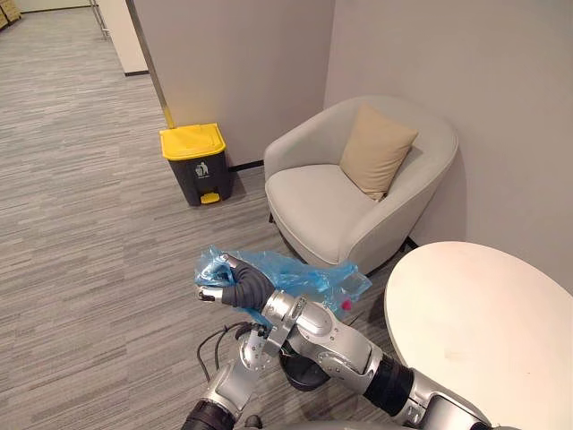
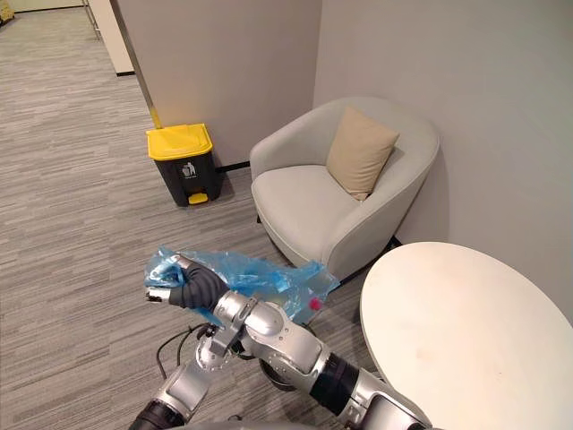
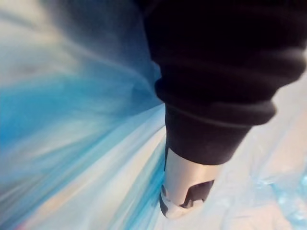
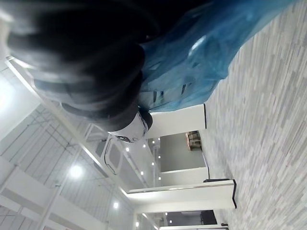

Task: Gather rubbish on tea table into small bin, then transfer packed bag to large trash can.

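Observation:
A crumpled blue plastic bag [image 1: 300, 273] hangs in the air above the carpet, with a small red bit [image 2: 315, 304] showing through near its right end. My right hand [image 1: 235, 285] is shut on the bag's left end, its fingers curled round the plastic. In the right wrist view the bag [image 4: 201, 52] bunches past the right hand [image 4: 130, 125]. My left arm rises from below, under the bag. My left hand [image 3: 184, 179] lies against blue plastic [image 3: 86, 143], with a finger in sight. The large trash can [image 1: 195, 161], dark with a yellow lid, stands shut by the far wall.
A grey armchair [image 1: 331, 210] with a beige cushion [image 1: 376, 148] fills the corner right of the can. The white round table [image 1: 488, 327] is at my right. Open grey carpet [image 1: 81, 233] lies between me and the can.

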Controlling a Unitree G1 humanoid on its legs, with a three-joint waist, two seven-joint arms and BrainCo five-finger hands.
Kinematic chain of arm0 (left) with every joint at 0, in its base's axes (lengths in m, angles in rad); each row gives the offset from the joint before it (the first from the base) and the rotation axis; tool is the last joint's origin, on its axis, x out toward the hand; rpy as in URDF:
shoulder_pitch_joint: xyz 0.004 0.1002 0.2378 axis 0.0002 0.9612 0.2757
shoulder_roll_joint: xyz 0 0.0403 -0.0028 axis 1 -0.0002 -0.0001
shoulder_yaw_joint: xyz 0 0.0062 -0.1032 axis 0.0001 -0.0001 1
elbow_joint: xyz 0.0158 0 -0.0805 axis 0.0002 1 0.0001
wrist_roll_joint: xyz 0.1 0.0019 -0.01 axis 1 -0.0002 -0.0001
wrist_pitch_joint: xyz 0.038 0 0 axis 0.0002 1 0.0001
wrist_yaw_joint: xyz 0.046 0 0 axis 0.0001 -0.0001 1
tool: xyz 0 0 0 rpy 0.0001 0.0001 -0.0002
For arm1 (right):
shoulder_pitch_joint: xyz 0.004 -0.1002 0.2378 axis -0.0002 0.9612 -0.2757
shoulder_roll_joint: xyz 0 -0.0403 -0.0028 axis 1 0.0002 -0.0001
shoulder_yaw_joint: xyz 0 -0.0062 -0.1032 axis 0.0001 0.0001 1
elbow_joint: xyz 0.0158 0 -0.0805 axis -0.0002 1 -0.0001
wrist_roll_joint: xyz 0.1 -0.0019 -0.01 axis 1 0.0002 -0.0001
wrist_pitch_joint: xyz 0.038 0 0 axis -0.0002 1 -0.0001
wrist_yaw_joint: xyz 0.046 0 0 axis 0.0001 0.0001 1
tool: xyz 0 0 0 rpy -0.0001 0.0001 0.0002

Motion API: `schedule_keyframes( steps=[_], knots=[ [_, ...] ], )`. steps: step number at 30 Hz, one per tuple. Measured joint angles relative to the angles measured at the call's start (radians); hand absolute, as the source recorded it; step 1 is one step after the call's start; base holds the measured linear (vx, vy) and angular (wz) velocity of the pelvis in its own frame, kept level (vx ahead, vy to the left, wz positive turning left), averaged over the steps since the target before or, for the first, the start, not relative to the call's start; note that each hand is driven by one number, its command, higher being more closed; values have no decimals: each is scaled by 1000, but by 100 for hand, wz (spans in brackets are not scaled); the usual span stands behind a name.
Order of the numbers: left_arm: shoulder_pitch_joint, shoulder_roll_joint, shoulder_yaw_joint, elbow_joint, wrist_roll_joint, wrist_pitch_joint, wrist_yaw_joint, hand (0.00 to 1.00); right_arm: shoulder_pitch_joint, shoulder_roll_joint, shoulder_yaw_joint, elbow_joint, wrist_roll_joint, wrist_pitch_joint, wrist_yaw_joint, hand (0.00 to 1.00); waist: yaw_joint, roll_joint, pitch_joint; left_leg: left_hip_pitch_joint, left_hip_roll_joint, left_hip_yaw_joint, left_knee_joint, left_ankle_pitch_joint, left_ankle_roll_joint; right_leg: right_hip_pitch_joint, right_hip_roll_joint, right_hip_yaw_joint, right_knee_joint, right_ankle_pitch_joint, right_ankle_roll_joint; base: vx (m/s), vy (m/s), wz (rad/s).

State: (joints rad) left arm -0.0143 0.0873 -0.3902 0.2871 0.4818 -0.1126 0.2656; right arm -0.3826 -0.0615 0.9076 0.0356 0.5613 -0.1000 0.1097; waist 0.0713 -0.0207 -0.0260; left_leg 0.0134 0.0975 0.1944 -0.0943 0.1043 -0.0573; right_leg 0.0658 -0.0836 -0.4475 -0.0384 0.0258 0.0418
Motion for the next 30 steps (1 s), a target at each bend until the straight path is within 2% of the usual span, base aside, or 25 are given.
schedule_keyframes(
  steps=[14,22,23,30],
  knots=[
    [-34,6,-33,2,-108,-4,-1,100,-22,0,40,23,14,0,1,100,-1,18,0,0,8,0,0,0,-2,-1,8,3,0,-2,-2,0,0,0],
    [-34,5,-30,2,-149,-4,-3,100,0,0,38,28,-95,-1,9,100,-2,20,1,0,8,0,0,-2,-5,-2,7,3,1,-3,-3,0,0,0],
    [-34,5,-28,3,-159,-4,-4,100,6,0,35,29,-128,-1,18,0,-2,21,2,0,8,0,0,-2,-5,-2,7,3,1,-3,-3,0,0,0],
    [-26,-23,12,30,-179,-5,-6,100,82,1,-34,29,-377,-14,32,0,-3,20,4,-1,8,0,0,-3,-7,-11,-3,4,18,-16,-1,0,0,0]
  ],
)
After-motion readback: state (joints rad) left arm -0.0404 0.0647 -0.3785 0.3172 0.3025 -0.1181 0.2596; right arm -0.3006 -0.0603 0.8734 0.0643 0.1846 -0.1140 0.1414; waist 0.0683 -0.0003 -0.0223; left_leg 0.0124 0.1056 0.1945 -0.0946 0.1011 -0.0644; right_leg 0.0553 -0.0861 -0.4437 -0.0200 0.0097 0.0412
